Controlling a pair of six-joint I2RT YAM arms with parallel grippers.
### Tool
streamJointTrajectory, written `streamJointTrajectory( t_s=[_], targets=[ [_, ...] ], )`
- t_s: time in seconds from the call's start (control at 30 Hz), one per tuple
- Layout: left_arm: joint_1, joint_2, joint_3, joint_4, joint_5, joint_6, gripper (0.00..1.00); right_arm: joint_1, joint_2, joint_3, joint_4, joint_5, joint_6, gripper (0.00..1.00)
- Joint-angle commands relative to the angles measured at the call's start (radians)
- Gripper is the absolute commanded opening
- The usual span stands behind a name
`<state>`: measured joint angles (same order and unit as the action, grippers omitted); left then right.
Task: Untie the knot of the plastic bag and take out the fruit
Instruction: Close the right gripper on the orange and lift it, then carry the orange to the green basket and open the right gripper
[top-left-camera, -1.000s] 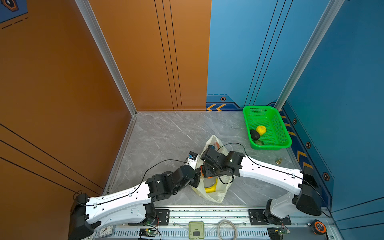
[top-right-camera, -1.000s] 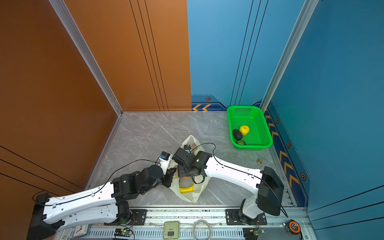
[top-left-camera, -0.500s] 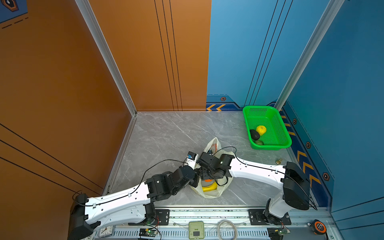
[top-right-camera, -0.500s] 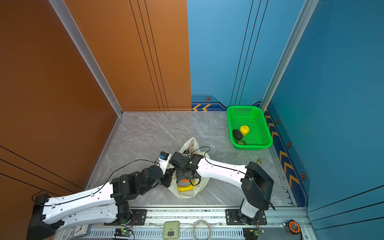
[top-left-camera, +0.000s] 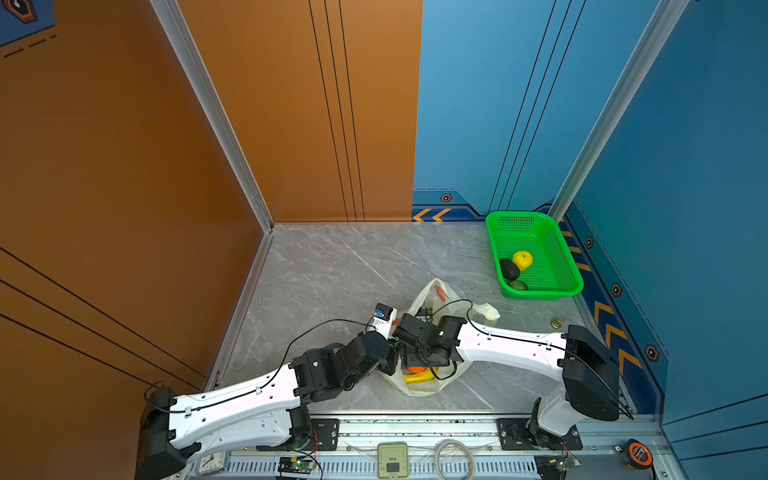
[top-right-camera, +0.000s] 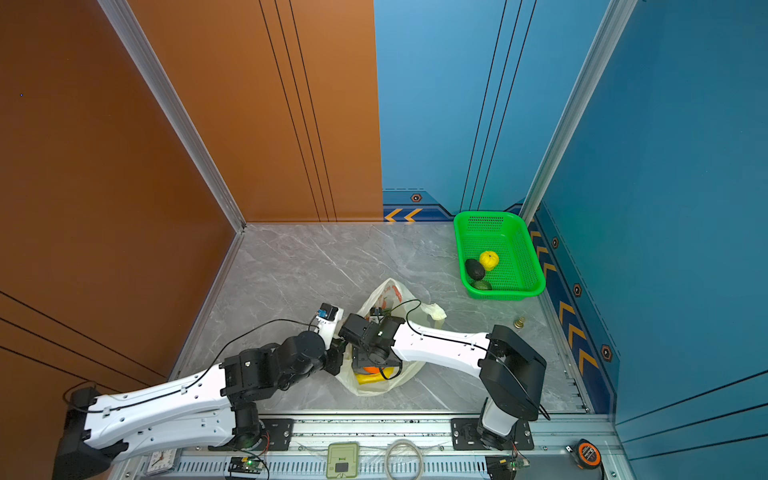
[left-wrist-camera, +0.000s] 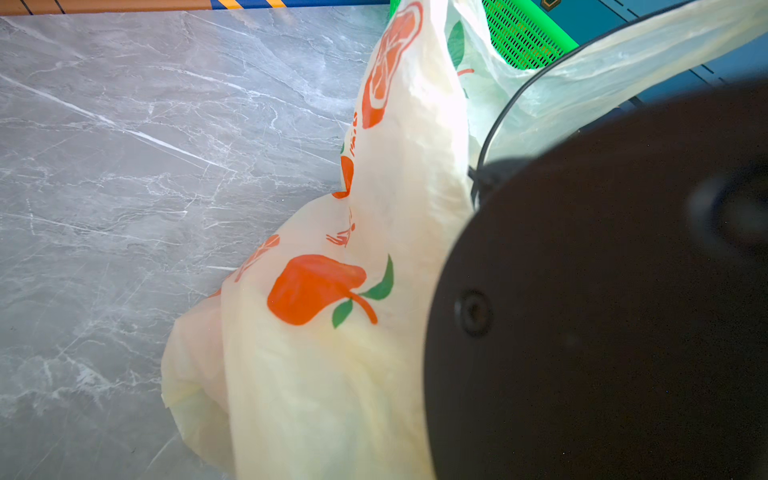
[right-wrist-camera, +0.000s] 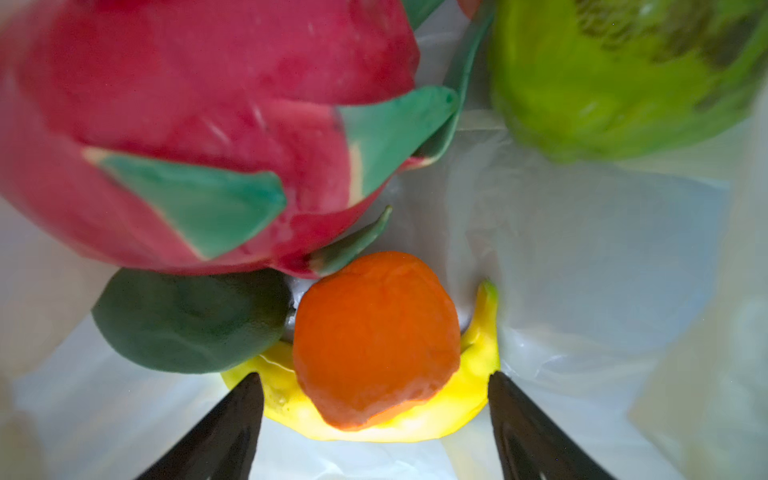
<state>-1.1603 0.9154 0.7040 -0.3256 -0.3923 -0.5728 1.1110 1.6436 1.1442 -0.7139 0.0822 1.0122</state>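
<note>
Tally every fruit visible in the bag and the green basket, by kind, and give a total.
Dragon fruit: 1
Banana: 1
Orange: 1
Yellow citrus: 1
Avocado: 3
Bumpy green fruit: 1
Total: 8

Green mesh basket (top-left-camera: 517, 213) at far right corner of grey marble bench (top-left-camera: 332, 266); small brass bit (top-left-camera: 557, 322) nr it. Front rail: tape measure (top-left-camera: 636, 454), coiled cable (top-left-camera: 454, 457), green box (top-left-camera: 392, 459), little clock (top-left-camera: 206, 461).
</note>
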Motion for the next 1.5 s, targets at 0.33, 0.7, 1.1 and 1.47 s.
streamJointTrajectory(
  t_s=[0.33, 0.7, 1.1, 1.47],
  targets=[
    [-0.019, -0.017, -0.001, -0.006, -0.004, -0.002, 0.00, -0.030, 0.087, -0.011, 0.075, 0.008, -0.024, 0.72],
    [-0.023, -0.032, -0.003, -0.024, -0.021, -0.003, 0.00, 0.001, -0.064, -0.036, 0.015, 0.053, 0.005, 0.40],
    [-0.023, -0.034, -0.001, -0.034, -0.033, 0.009, 0.00, 0.025, -0.267, 0.105, -0.194, 0.098, -0.012, 0.38],
    [-0.022, -0.038, 0.000, -0.035, -0.042, 0.011, 0.00, -0.054, -0.334, 0.341, -0.326, 0.112, -0.098, 0.37]
  ],
)
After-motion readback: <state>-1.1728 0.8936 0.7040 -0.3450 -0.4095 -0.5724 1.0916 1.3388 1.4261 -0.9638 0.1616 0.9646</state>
